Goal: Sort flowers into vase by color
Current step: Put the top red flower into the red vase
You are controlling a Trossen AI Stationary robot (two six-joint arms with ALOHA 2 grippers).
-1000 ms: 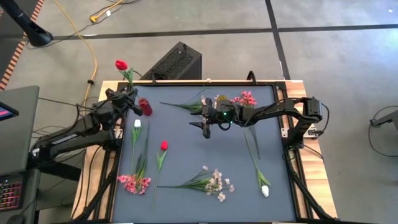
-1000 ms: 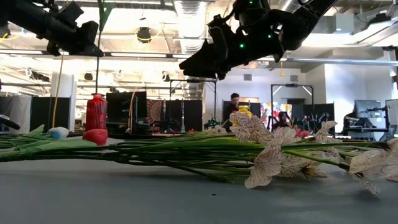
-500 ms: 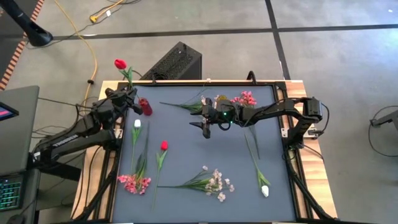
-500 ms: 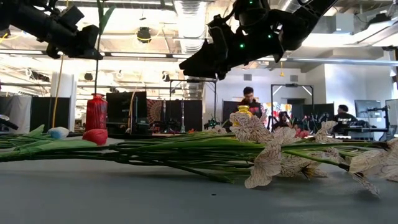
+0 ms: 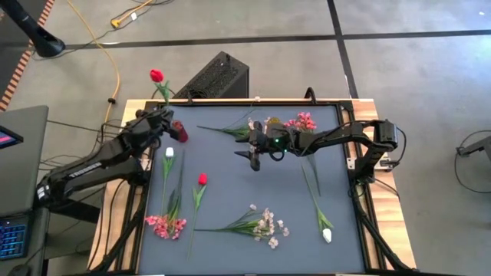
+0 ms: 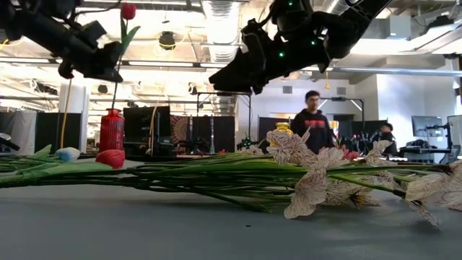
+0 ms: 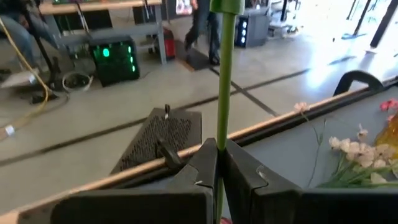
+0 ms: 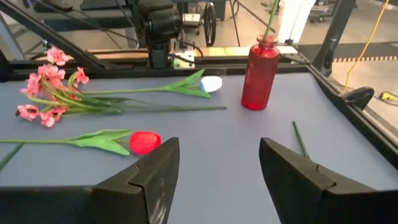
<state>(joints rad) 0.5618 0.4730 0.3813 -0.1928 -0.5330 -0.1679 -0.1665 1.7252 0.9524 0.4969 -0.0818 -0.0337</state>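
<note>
Red tulip (image 5: 156,75), clamped in left tool (image 5: 163,113), has descended slightly above red vase (image 5: 179,131), not inserted; right tool (image 5: 252,156) hovers, fingers apart.

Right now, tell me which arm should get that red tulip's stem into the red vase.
Left. Its gripper is already shut on the red tulip directly over the red vase; the right gripper hovers open mid-table.

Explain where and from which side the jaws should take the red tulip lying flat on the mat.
Grip the red tulip on its bare green stem below the leaves, coming straight down from above, jaws spanning the stem's width. It lies flat on the mat, and leaves crowd the upper stem.
</note>
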